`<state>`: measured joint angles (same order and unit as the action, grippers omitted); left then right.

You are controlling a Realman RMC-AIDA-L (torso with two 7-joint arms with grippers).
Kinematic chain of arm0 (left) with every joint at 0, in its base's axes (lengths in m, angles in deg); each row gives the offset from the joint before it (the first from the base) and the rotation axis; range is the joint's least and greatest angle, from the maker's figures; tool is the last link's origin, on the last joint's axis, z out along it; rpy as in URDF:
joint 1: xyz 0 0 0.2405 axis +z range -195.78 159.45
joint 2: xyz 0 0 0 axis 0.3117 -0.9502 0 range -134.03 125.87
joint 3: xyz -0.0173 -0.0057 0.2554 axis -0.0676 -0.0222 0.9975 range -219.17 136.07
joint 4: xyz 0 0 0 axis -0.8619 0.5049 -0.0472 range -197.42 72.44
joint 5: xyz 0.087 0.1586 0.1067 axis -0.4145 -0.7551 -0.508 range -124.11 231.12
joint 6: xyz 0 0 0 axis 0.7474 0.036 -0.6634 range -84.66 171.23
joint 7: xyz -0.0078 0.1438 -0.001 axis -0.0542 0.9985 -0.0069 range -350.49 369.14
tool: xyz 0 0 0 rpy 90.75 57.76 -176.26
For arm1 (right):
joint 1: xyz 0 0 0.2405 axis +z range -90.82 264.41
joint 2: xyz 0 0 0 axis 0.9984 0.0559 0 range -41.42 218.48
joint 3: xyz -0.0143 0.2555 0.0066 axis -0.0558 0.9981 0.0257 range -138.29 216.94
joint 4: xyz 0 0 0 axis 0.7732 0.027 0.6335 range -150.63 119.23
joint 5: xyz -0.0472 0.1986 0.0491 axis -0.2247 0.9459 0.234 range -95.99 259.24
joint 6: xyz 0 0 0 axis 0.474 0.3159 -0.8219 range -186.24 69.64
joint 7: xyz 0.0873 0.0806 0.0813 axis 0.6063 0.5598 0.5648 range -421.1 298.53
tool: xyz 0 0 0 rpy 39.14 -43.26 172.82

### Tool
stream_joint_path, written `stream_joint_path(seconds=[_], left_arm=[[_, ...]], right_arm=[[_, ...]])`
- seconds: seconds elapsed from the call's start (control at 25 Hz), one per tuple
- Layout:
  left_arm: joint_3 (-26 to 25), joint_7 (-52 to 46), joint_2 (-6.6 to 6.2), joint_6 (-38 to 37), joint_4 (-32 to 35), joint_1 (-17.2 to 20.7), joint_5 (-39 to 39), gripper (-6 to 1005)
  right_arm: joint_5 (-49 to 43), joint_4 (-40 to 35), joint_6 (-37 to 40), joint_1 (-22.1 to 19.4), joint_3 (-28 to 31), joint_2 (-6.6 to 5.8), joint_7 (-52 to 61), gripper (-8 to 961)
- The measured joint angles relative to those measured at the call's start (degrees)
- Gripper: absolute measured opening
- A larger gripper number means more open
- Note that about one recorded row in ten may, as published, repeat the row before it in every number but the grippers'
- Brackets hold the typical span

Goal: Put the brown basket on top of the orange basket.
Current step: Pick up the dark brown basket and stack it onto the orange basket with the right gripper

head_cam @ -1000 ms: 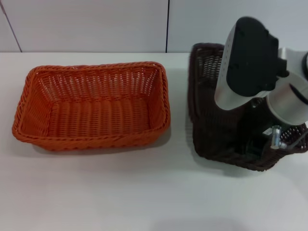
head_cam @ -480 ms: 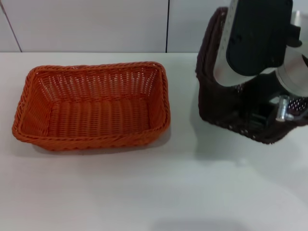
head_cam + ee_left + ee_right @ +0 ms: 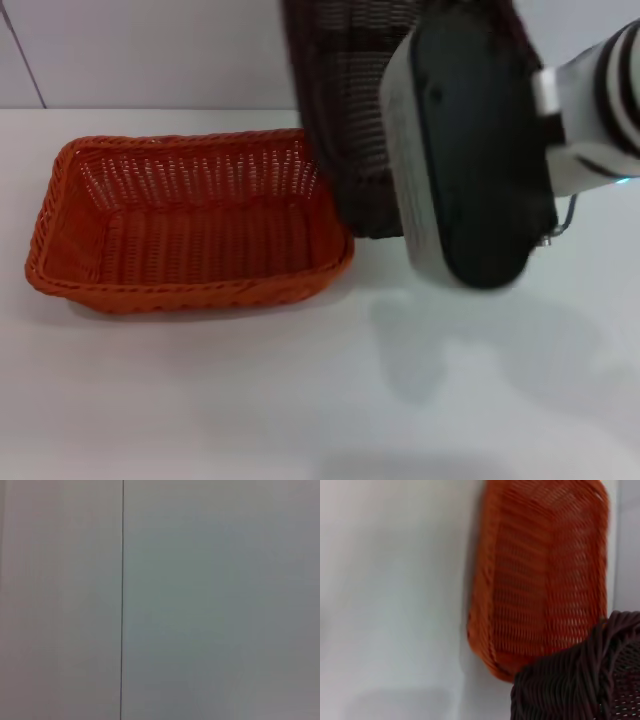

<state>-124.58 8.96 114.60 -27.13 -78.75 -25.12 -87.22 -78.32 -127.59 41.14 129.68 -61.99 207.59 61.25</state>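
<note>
The brown basket (image 3: 345, 120) hangs tilted in the air, clear of the table, at the right end of the orange basket (image 3: 190, 220). Its lower edge is over the orange basket's right rim. My right arm (image 3: 470, 150) carries it; the arm's black and white wrist housing hides the gripper's own fingers. In the right wrist view a corner of the brown basket (image 3: 570, 685) sits close to the camera, with the orange basket (image 3: 540, 575) below on the table. The orange basket rests flat and is empty. My left gripper is out of view; its wrist view shows only a wall.
The white table (image 3: 300, 400) stretches in front of and to the right of the orange basket. A pale panelled wall (image 3: 150, 50) stands behind the table's far edge.
My right arm has lifted the brown basket off the table at the right and carried it up and to the left, to the orange basket's right end. The orange basket has not moved.
</note>
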Motion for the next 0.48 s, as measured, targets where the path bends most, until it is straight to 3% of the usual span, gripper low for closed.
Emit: stream_joint_path(seconds=[0.48], left_arm=[[2.45, -0.36, 0.38, 0.40, -0.66, 0.01, 0.09, 788]], right_arm=[[-0.60, 2.04, -12.50, -5.28, -2.07, 0.03, -33.98, 128]])
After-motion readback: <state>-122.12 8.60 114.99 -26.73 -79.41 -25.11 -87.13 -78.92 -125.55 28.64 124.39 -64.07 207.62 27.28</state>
